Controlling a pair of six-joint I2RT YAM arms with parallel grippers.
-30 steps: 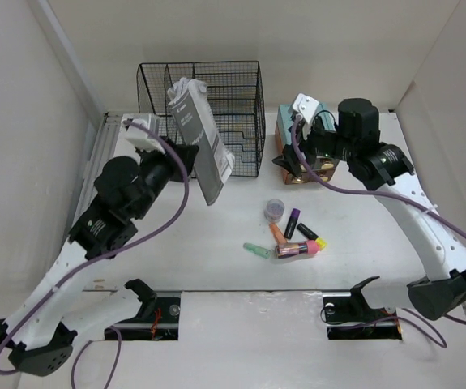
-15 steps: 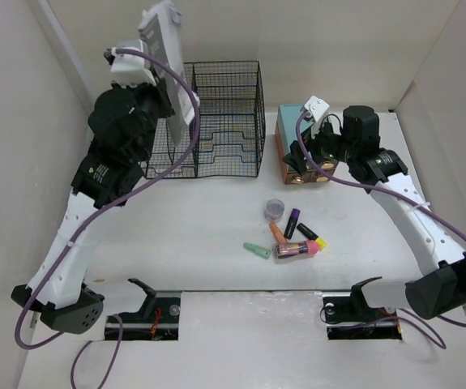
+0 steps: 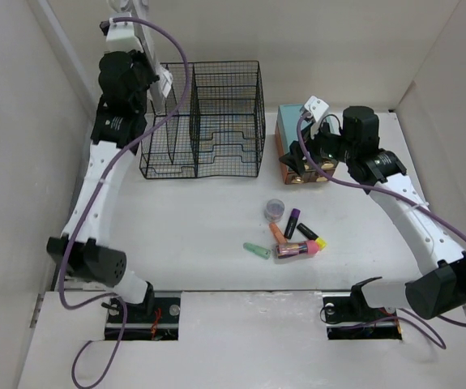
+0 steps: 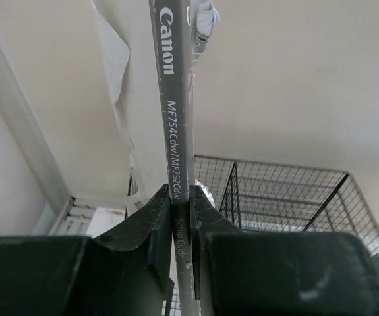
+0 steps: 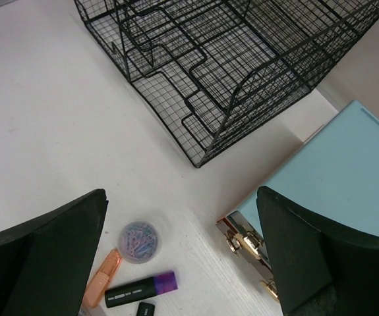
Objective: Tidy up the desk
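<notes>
My left gripper (image 4: 181, 197), raised high at the far left, is clamped narrow on the lower spine of a thin grey Canon user-guide booklet (image 4: 174, 99). I hold the booklet upright and edge-on, with loose white pages fanning off behind it. It stands above the left end of the black wire-mesh file rack (image 3: 208, 121). As I judge it, this is the attitude a flat booklet needs if it is to go down between the rack's upright dividers rather than lie across the top.

My right gripper (image 5: 181, 197) hangs with its jaws spread wide and nothing between them. It is just in front of the small teal-topped drawer box (image 5: 334, 171), near the rack's front right corner. From there its camera looks down on the loose items: a small round clear tub of coloured paper clips (image 5: 140, 236), an orange marker (image 5: 103, 270) and a black highlighter with a purple cap (image 5: 140, 288). These lie close together, well clear of the rack. The wide jaws and that position suit a reach for one of them, though I cannot tell which.

The wide white matte desk (image 3: 200, 219) spreads beneath both arms. The rack sits at its far middle and the drawer box at its far right. The markers are scattered right of centre and not yet put away, so I judge the tidying to be only partly done.
</notes>
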